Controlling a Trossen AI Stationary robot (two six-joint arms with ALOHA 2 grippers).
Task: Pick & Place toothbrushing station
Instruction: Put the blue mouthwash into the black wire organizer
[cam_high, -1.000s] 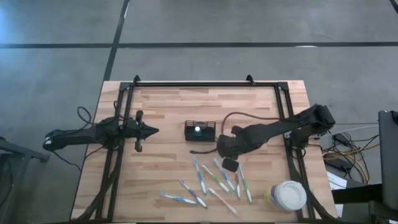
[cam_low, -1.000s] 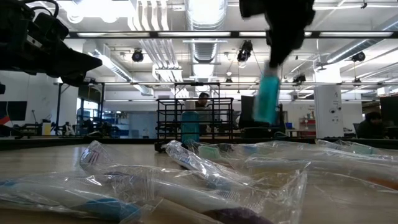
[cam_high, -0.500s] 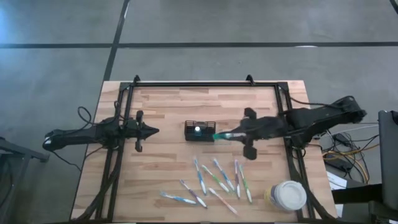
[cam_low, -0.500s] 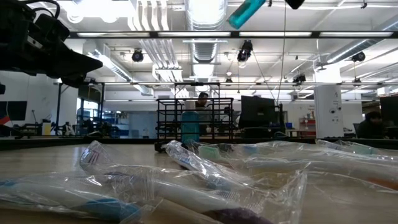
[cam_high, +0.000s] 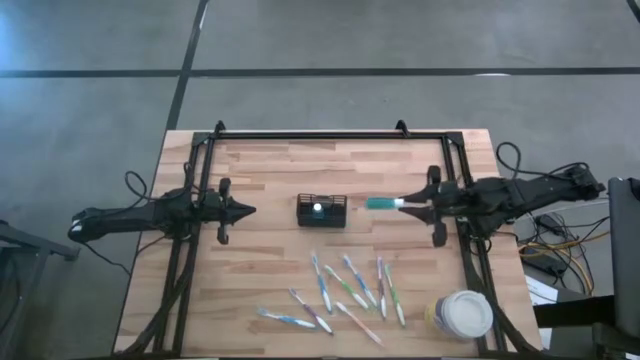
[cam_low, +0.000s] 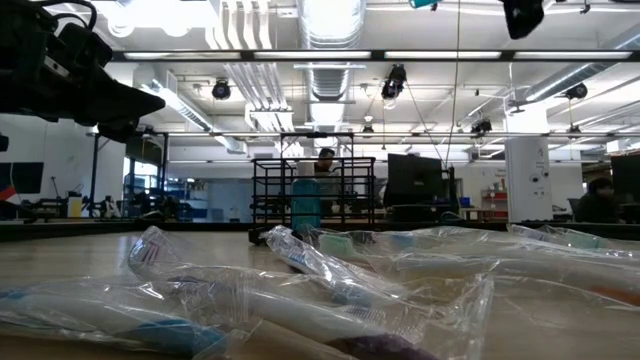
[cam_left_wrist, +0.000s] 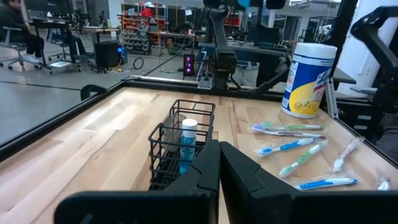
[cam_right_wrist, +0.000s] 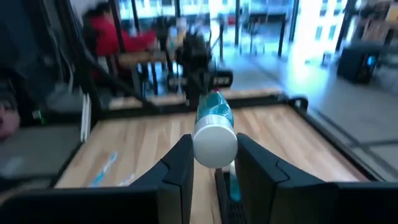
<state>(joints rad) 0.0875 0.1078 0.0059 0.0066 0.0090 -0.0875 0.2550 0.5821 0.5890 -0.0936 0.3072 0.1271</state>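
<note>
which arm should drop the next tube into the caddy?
Right. The right gripper already holds a teal tube just beside the caddy. The left gripper waits empty and shut on the other side.

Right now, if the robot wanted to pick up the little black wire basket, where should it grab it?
Probably the top rim of the wire caddy, at the short end facing the right gripper. Come straight down, with one of the jaws inside the empty end compartment and the other outside. The thin upright wall suits a pinch, and that end is away from the blue tube standing inside.
</note>
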